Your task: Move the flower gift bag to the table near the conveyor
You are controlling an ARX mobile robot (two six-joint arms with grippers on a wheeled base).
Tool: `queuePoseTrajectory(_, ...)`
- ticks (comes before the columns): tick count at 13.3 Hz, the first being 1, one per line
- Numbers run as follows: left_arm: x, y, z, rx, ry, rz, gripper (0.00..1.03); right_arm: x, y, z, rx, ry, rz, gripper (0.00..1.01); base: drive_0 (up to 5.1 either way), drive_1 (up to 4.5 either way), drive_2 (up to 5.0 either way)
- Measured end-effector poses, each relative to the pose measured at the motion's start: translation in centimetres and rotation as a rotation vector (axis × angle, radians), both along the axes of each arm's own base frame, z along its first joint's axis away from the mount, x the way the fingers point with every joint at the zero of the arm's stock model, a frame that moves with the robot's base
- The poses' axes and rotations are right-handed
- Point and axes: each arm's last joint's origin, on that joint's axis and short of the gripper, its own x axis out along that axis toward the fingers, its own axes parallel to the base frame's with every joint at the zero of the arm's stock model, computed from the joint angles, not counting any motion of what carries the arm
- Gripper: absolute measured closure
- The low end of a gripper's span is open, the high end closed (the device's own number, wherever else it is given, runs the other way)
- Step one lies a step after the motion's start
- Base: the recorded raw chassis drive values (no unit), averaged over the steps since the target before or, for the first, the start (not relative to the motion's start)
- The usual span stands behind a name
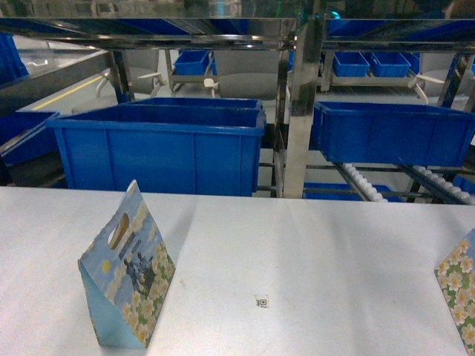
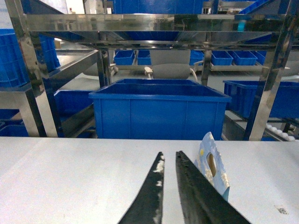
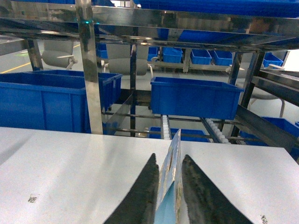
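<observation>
**Operator:** Where does the bag stand?

**Spotter:** Your flower gift bag [image 1: 128,276] stands upright on the surface [image 1: 312,245], near left in the head view, its printed face with the dark figure turned right. The conveyor [image 1: 293,89] rises just past the far edge of the surface, with a blue bin [image 1: 159,148] straight behind the bag.

**Operator:** And my grippers?

**Spotter:** Your left gripper [image 2: 170,155] has its fingers a sliver apart with nothing between them. The bag sits just to their right, apart from them. Your right gripper [image 3: 169,157] is by a second flowered bag [image 1: 459,289] at the right edge of the head view. I can't tell whether the fingers are pressing it or clear of it.

**Operator:** So how much is left?

**Spotter:** Little, as I judge it. Both bags are on the surface by the conveyor, and neither looks lifted in the head view. The left one is free of your gripper and looks finished. For the right one, you'd only need to have the fingers clear of it and not tip it. It is a light paper wedge, so a brushing finger could knock it over.
</observation>
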Motion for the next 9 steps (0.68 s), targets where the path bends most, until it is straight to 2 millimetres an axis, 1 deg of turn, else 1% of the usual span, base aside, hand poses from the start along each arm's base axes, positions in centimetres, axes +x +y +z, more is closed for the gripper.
queuePoseTrajectory(1, 0.00, 0.00, 0.00, 0.000, 0.000, 0.000, 0.87, 0.00, 0.00, 0.00, 0.000, 0.000, 0.000, 0.81, 0.0, 0.00, 0.0)
queuePoseTrajectory(4, 0.00, 0.00, 0.00, 0.000, 0.000, 0.000, 0.77, 0.00, 0.00, 0.01, 0.000, 0.000, 0.000, 0.70, 0.0, 0.00, 0.0)
queuePoseTrajectory(6, 0.00, 0.00, 0.00, 0.000, 0.000, 0.000, 0.66, 0.00, 0.00, 0.00, 0.000, 0.000, 0.000, 0.59, 0.0, 0.00, 0.0)
queuePoseTrajectory(9, 0.00, 0.00, 0.00, 0.000, 0.000, 0.000, 0.57, 0.00, 0.00, 0.00, 0.000, 0.000, 0.000, 0.50, 0.0, 0.00, 0.0)
